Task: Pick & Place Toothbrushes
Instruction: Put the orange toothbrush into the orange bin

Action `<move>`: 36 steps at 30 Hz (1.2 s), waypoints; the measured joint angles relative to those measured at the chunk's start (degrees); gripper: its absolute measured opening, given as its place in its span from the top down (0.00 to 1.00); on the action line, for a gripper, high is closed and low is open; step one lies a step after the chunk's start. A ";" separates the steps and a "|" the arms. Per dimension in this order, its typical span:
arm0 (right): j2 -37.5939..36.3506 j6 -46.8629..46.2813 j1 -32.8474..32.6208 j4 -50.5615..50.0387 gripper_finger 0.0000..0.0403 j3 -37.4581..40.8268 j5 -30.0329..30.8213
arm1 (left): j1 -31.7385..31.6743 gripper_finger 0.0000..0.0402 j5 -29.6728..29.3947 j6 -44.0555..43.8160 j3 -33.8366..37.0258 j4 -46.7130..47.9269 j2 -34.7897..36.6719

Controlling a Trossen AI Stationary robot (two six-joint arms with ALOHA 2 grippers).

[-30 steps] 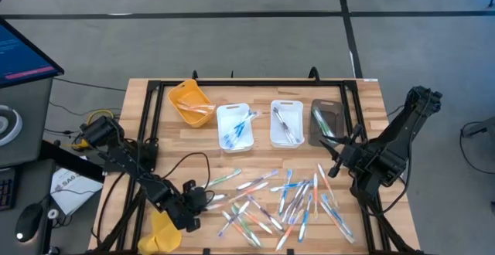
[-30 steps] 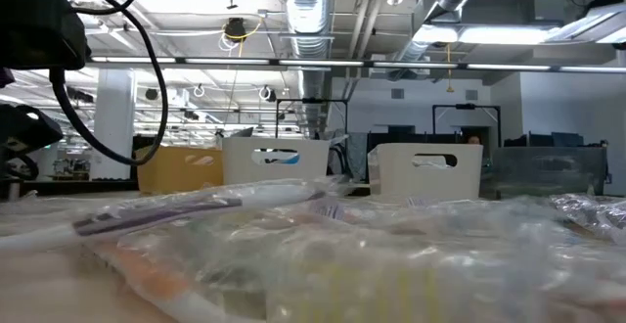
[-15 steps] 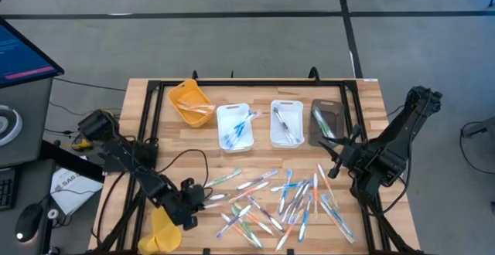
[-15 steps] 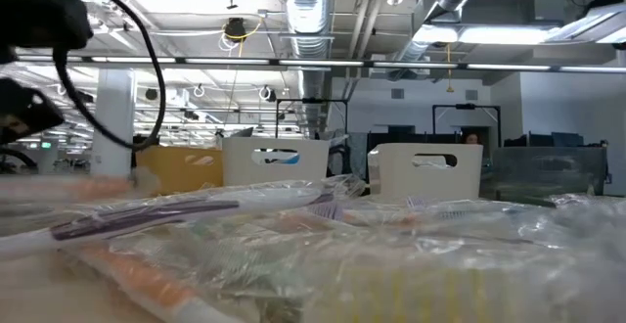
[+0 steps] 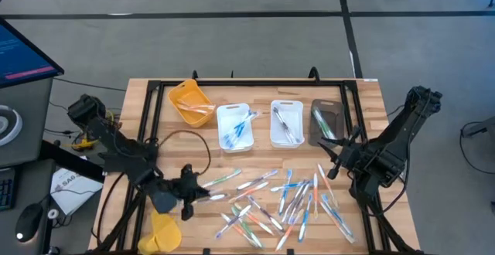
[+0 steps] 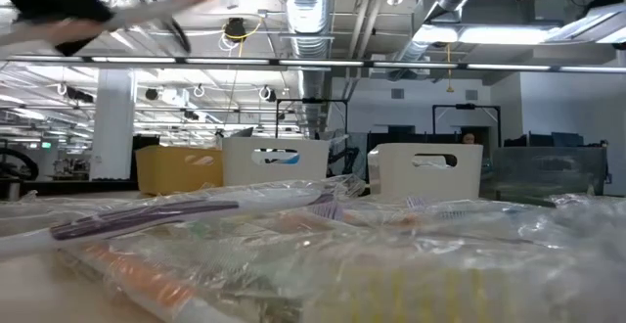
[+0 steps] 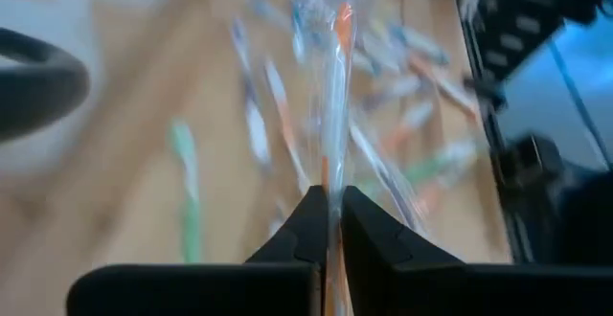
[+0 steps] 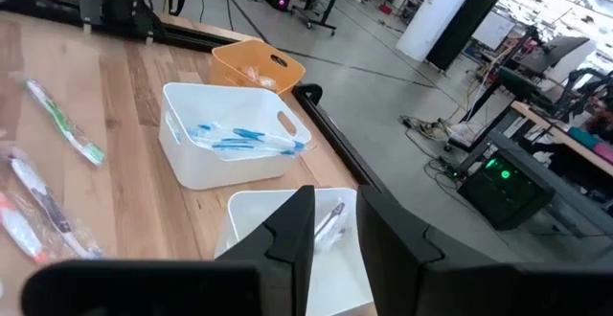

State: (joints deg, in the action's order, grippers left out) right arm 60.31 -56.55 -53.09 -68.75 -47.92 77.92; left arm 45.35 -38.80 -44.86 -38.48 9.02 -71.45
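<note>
Fingers of my left gripper (image 7: 329,222) are pinching shut on an orange-accented wrapped toothbrush (image 7: 334,105), its long axis running straight out ahead of the jaws. I am judging the yellow tray (image 5: 190,103) as its likely destination, lying farther back across the table (image 5: 371,100), nearest this arm. My right gripper (image 5: 334,156) is waiting partly open, empty, beside the loose toothbrushes (image 5: 298,197).

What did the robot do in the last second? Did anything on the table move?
The left end effector, shut on a wrapped orange toothbrush, lifted it off the table, up and away from the pile. The right end effector stayed put beside the dark tray; the trays and remaining brushes look unchanged.
</note>
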 joint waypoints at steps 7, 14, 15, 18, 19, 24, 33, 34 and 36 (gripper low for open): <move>-0.01 0.00 0.01 1.98 0.81 0.00 0.01 | -4.15 0.98 -5.75 17.79 0.00 -0.39 9.04; 0.01 0.02 -0.01 3.90 0.81 0.00 -0.01 | -13.24 0.98 -7.22 37.54 -0.07 -0.66 18.81; 0.01 0.04 -0.01 4.16 0.81 0.00 -0.21 | -14.47 0.98 -7.22 40.32 -0.07 -0.68 20.00; 0.00 0.09 0.00 4.74 0.81 0.00 -1.77 | -18.02 0.98 -5.69 47.62 -0.09 -0.75 23.33; -0.01 0.08 -0.01 4.87 0.81 0.00 -1.99 | -19.22 0.98 -4.57 49.94 -0.09 -0.70 24.26; 0.20 0.06 -0.01 6.70 0.81 0.00 -3.15 | -25.03 0.98 -2.46 57.11 -0.11 0.48 26.97; 5.71 0.01 -0.01 10.39 0.81 0.00 -3.38 | -38.62 0.98 10.62 60.83 -0.11 10.73 27.20; 6.69 0.04 0.01 10.54 0.81 0.00 -3.38 | -40.23 0.98 12.20 62.09 -0.11 11.89 27.20; 8.65 0.13 0.00 10.55 0.81 0.00 -3.36 | -43.76 0.98 15.51 64.46 -0.11 13.40 27.20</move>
State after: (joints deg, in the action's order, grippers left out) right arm 68.95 -56.42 -53.09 -58.19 -47.92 74.56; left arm 1.59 -23.29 19.60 -38.59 22.42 -44.25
